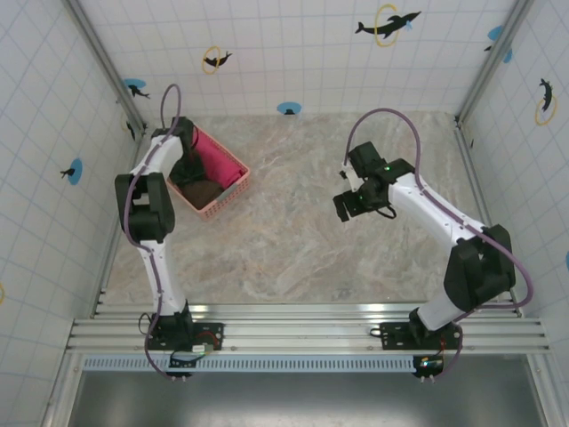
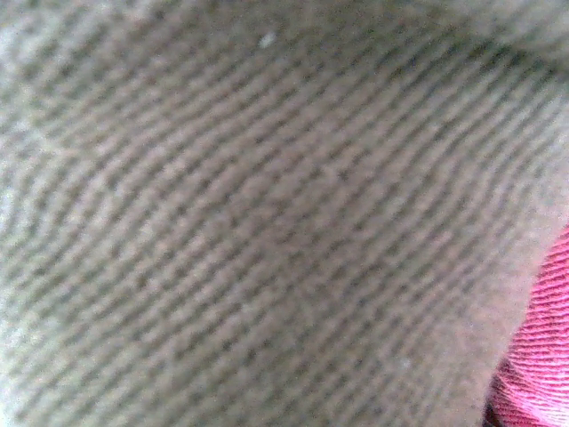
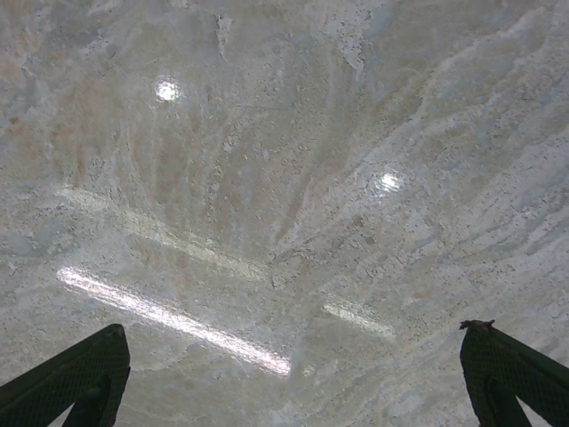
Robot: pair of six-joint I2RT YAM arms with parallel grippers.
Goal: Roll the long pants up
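Lying bunched, long pants (image 2: 267, 213) lack clear axis; left end effector (image 1: 190, 174) unreadable, right end effector (image 3: 292, 329) wide.

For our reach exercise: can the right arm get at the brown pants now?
Probably not easily: the pants lie in the basket beneath the left gripper, far across from the open right gripper.

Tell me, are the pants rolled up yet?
Nothing looks done yet: the long pants are bunched in the pink basket beside a pink cloth. In hand: the left tool is down in the basket, close against the brown fabric; a grip cannot be seen. The right tool hangs open over the table. Left: lifting them out, spreading, rolling.
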